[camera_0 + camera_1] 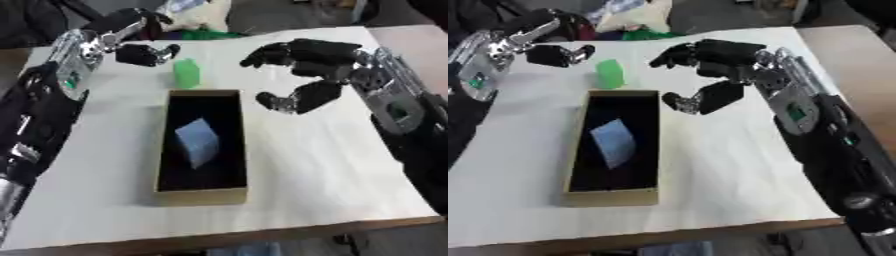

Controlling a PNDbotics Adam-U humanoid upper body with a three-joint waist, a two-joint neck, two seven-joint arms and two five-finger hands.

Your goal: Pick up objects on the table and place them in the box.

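A long cardboard box (200, 195) with a dark inside lies in the middle of the white table (315, 170). A pale blue block (198, 141) lies tilted inside it. A green block (186, 73) stands upright on the table just beyond the box's far end. My left hand (140, 52) hovers left of the green block, fingers loosely curled, holding nothing. My right hand (302, 67) hangs to the right of the box's far end, fingers and thumb spread apart with nothing between them.
Soft items, white and green (203, 22), lie past the table's far edge. The table's near edge (227, 235) runs along the bottom. Bare tabletop lies right of the box.
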